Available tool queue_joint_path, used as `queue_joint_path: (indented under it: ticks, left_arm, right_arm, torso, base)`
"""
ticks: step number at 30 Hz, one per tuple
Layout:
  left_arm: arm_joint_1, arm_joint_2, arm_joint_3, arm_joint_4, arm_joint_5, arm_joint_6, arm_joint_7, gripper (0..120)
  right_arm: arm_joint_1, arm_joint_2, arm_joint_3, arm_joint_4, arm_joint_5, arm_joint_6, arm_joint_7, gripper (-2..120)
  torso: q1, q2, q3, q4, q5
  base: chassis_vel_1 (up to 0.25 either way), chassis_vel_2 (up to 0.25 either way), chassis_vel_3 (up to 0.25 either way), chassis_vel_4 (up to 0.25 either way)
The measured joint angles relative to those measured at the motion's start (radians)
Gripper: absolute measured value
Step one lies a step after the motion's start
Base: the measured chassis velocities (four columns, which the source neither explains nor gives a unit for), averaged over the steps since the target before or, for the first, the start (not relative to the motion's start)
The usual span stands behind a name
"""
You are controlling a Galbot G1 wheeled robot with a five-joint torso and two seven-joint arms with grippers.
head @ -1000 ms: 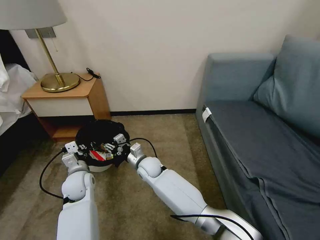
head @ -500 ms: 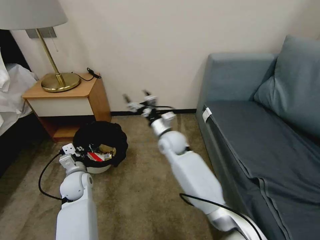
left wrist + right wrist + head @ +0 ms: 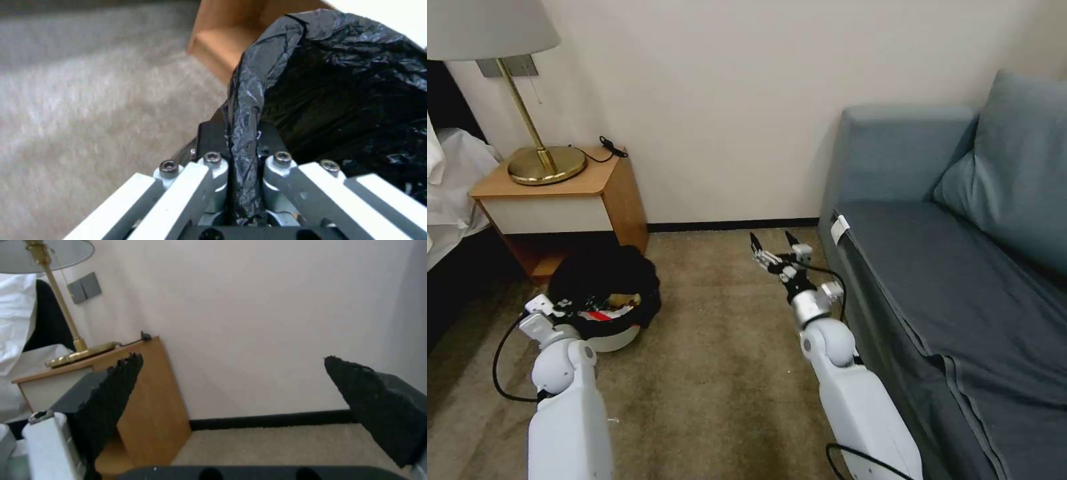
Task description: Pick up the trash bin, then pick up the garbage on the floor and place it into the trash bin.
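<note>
The trash bin (image 3: 612, 339), small, round and white with a glossy black liner (image 3: 338, 83), is low over the carpet in front of the nightstand and tilts toward me. My left gripper (image 3: 552, 311) is shut on its near rim, with both fingers pinching the liner fold (image 3: 244, 133). Garbage lies inside the bin: a red-and-white packet (image 3: 602, 315) and a gold wrapper (image 3: 626, 301). Off to the right, my right gripper (image 3: 774, 245) is open and holds nothing; it is raised above the carpet beside the sofa's front corner. Its pads (image 3: 111, 396) stand wide apart.
A wooden nightstand (image 3: 570, 200) with a brass lamp (image 3: 546, 163) stands behind the bin, and a bed edge (image 3: 454, 193) lies at far left. A blue-grey sofa (image 3: 960, 280) takes up the right side. Open carpet (image 3: 714, 360) stretches between my arms to the wall.
My right gripper rose from the bin's rim and swung right toward the sofa, its fingers open. The left gripper drew the bin left and nearer, and the bin now is lower.
</note>
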Motion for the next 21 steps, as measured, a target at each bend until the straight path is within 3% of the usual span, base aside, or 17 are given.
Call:
queue_joint_path:
  ticks: [3, 8, 18, 21]
  left_arm:
    - [-0.017, -0.001, 0.011, 0.017, -0.075, 0.000, -0.047, 4]
    - [-0.040, -0.003, 0.016, 0.041, -0.116, -0.007, -0.082, 4]
    - [-0.034, -0.001, 0.010, 0.050, -0.121, -0.012, -0.071, 4]
    - [-0.025, -0.003, 0.014, 0.044, -0.115, -0.009, -0.063, 18]
  right_arm:
    - [-0.024, 0.009, 0.007, 0.005, 0.006, 0.007, -0.004, 100]
    - [-0.056, 0.019, 0.010, 0.006, 0.007, 0.024, -0.015, 100]
    - [-0.069, 0.012, 0.028, 0.010, 0.008, 0.037, -0.026, 100]
    - [-0.069, 0.013, 0.025, 0.011, 0.003, 0.037, -0.028, 100]
  torso:
    - [0.000, 0.000, 0.000, -0.0002, 0.0000]
    - [0.000, 0.000, 0.000, -0.0003, 0.0000]
    - [0.000, 0.000, 0.000, -0.0001, 0.0000]
    - [0.000, 0.000, 0.000, -0.0001, 0.0002]
  base:
    - [0.000, 0.000, 0.000, 0.000]
    - [0.000, 0.000, 0.000, 0.000]
    - [0.000, 0.000, 0.000, 0.000]
    - [0.000, 0.000, 0.000, 0.000]
